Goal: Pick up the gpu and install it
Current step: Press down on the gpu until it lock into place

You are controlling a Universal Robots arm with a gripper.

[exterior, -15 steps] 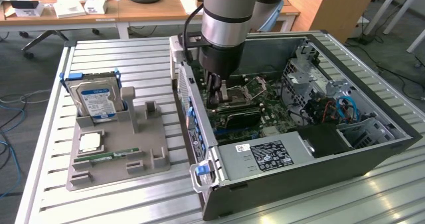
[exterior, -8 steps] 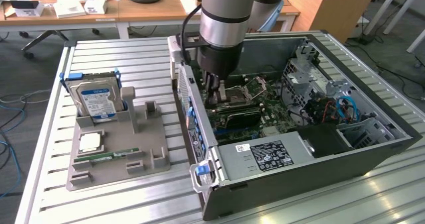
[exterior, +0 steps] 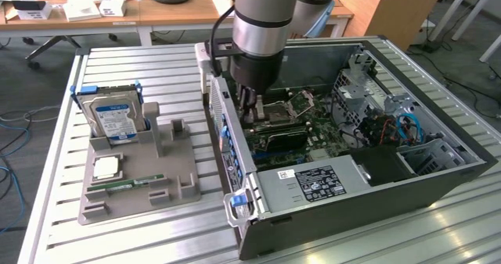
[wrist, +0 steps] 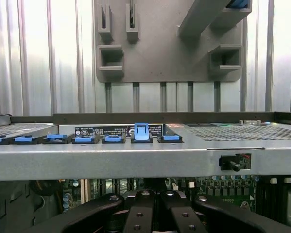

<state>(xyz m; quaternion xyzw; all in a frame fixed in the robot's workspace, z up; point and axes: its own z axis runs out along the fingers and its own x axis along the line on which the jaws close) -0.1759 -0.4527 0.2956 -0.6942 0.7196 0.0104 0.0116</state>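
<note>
One arm (exterior: 262, 35) | jaws closed inside case (exterior: 438, 129) | hard drive (exterior: 114, 118) apart

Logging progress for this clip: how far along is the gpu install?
Pickup looks done: the gpu sits inside the case, off the grey holder. In hand: the shut gripper is down at it. Left: whether it is fully seated cannot be told.

You see a ribbed metal table (exterior: 141, 229) in front. Behind it stand wooden desks (exterior: 180, 12) on a grey floor (exterior: 23, 76) with cables.
</note>
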